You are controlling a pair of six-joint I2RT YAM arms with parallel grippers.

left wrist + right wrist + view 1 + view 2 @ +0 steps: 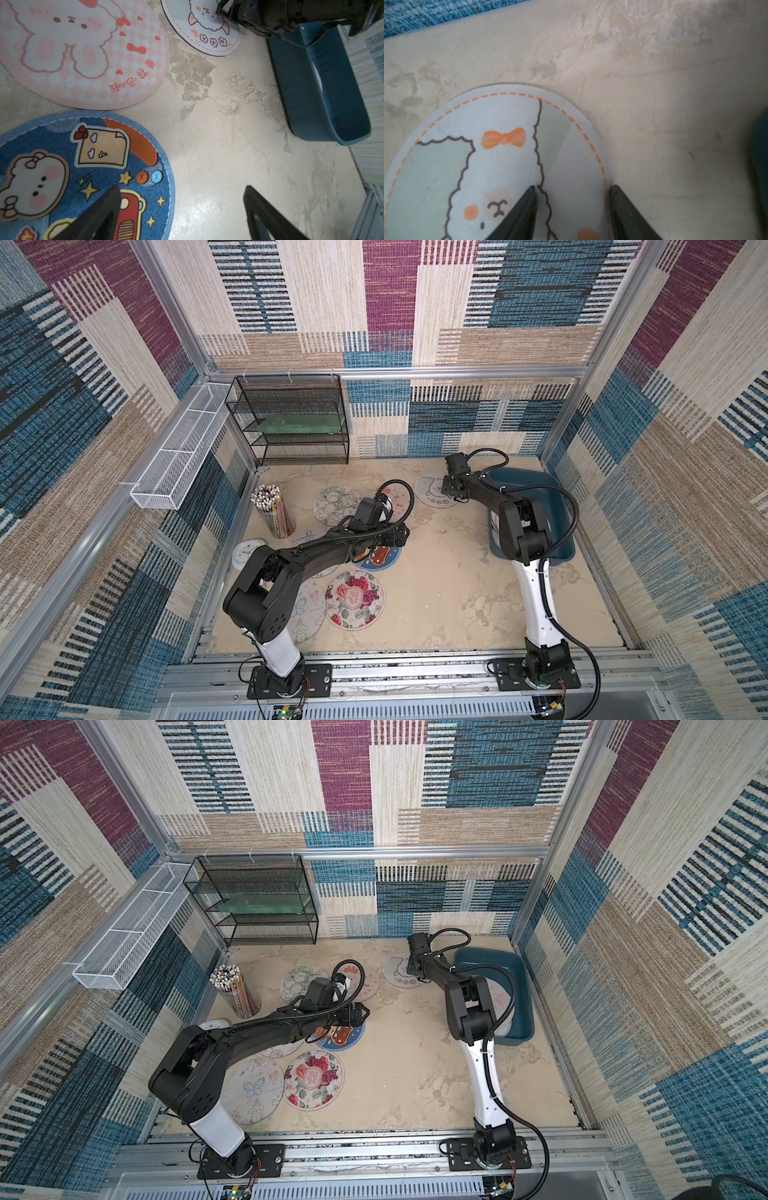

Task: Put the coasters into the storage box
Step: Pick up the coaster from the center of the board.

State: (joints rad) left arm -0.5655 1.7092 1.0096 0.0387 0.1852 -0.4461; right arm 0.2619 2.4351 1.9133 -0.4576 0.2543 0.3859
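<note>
The sheep coaster (488, 166) lies flat on the desk (436, 572), just beside the far end of the storage box (557, 522) on the side facing the left arm. I see the right gripper (572, 187) down at this coaster's rim nearest the box. Its fingers (521, 212) stand at a narrow gap, one on the print and the other at the edge, and nothing is pinched. A pale mat lies inside the box, largely hidden by the right arm.

Farther from the box, I note the pink rabbit coaster (83, 52) and the blue denim coaster (62, 166). The left gripper (182, 187) hovers over the denim coaster's box-side edge, fingers wide and empty. The floral coaster (354, 599) and butterfly coaster (253, 1090) lie farther from the box. The pencil cup (274, 510) stands well apart from it.
</note>
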